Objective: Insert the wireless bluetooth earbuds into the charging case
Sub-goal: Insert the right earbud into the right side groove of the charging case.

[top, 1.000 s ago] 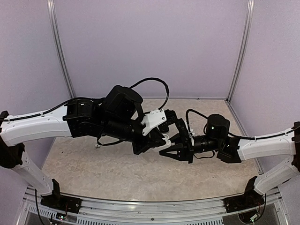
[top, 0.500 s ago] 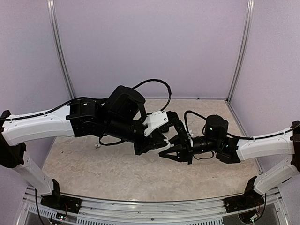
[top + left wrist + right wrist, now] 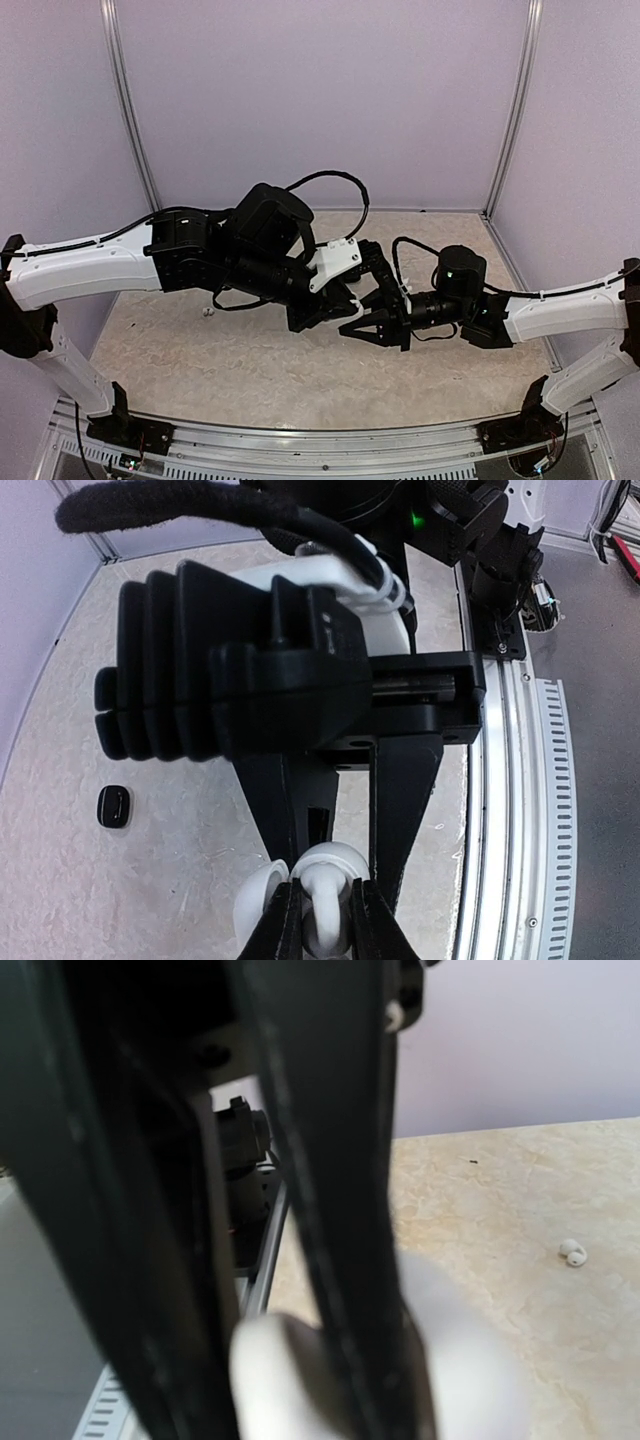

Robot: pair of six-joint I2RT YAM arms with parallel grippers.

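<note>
Both grippers meet in mid-air over the middle of the table. In the left wrist view my left gripper (image 3: 323, 890) is shut on the stem of a white earbud (image 3: 326, 925). The earbud's head sits against the open white charging case (image 3: 329, 854), whose lid (image 3: 257, 896) hangs to the left. My right gripper (image 3: 338, 868) reaches in from the side, its two black fingers shut on the case. The right wrist view is blurred: dark fingers (image 3: 345, 1260) and the white case (image 3: 470, 1380). From above, the left gripper (image 3: 338, 305) and right gripper (image 3: 352, 327) almost touch.
A second white earbud (image 3: 573, 1252) lies on the marbled tabletop beyond the case. A small black earbud-sized piece (image 3: 114, 806) lies on the table to the left. A tiny white item (image 3: 207, 311) rests under the left arm. The metal rail (image 3: 520, 810) marks the near table edge.
The left arm has crept slightly to the right and the right gripper has barely moved. Both grips are unchanged.
</note>
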